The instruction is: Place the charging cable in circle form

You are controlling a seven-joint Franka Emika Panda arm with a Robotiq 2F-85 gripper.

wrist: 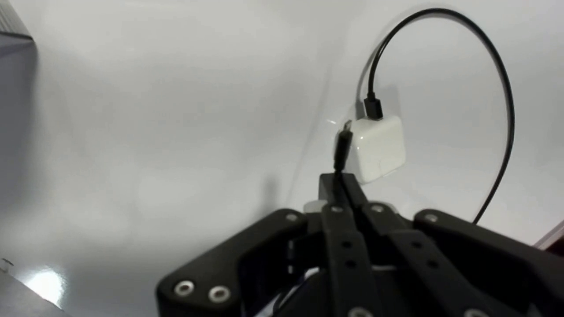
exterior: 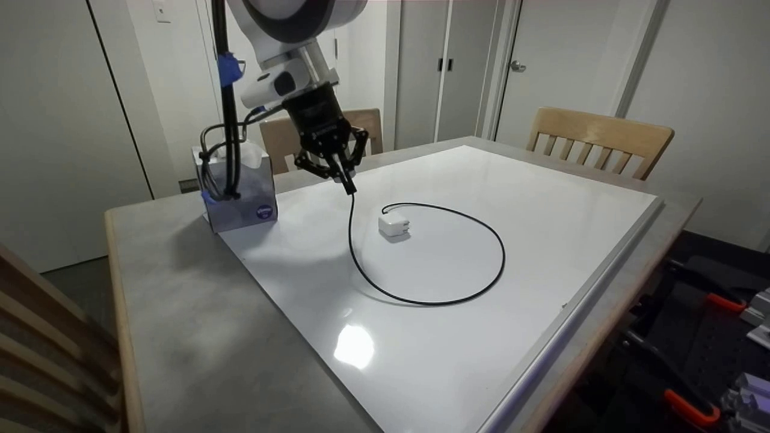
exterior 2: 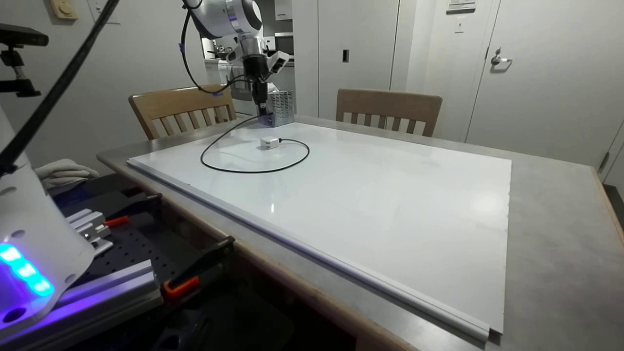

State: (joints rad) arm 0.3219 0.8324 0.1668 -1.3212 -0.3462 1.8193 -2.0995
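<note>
wooden chairs [exterior: 601, 127] stand by a grey table [exterior: 174, 313] bearing a glossy white board [exterior: 433, 343], a tissue box [exterior: 243, 195] at one corner. the charging cable [exterior: 439, 304] sweeps over the board in a broad, unclosed loop, one end in a white plug [exterior: 393, 224]. the gripper [exterior: 350, 190] pinches the other end above the board; in the wrist view the cable's connector [wrist: 343, 148] shows past the fingertips [wrist: 354, 189].

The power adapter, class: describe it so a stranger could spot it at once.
On the table lies a whiteboard. On it, within the curve of the charging cable, sits the power adapter. Its blocky white body sets it apart from the thin black cable plugged into it.
</note>
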